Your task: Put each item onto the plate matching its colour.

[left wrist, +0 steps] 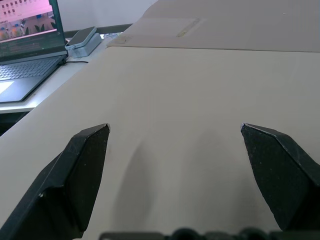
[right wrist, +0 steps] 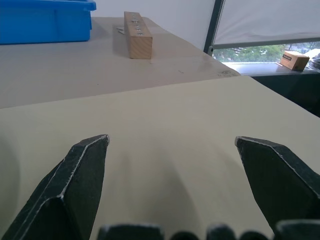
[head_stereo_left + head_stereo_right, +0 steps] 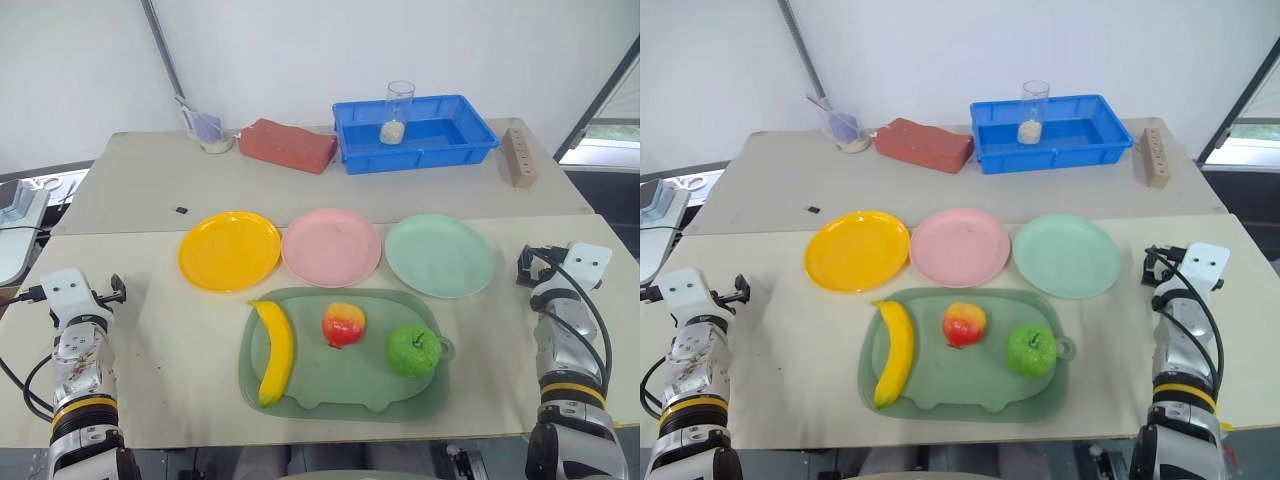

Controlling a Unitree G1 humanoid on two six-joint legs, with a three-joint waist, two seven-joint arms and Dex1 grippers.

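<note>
Yellow, pink and mint: three plates sit in a row across the middle of the bench (image 3: 150,330), the yellow plate (image 3: 229,250) at 9 o'clock of the pink plate (image 3: 331,247), the mint green plate (image 3: 439,255) at its 3 o'clock. All three are bare. Just at 6 o'clock of them lies a dull-green tray (image 3: 340,395) carrying the banana (image 3: 275,352) along its 9 o'clock edge, the red-and-yellow apple (image 3: 343,325) in the middle and the green apple (image 3: 414,350) toward 3 o'clock, so no sorting has been done yet.

Risks from here are mostly of handling, by the look of it. The two apples are round and could roll off a shallow plate or skid out of a pinch that lands off-centre. The banana is long and curved; gripped near one end it could swing and overhang its plate. The red-and-yellow apple invites a colour mix-up, since it belongs on pink rather than yellow. The plates nearly touch, so a careless drop could nudge a neighbour.

Both arms are parked wide of the work. The left end effector (image 1: 175,135) sits at the bench's 9 o'clock edge, fingers spread wide and empty, aimed outward toward a laptop (image 1: 25,50). The right end effector (image 2: 172,142) rests at the 3 o'clock edge, likewise spread wide and empty, pointing toward a wooden block (image 2: 137,35) and the blue bin (image 2: 45,20). Neither is near any fruit.
</note>
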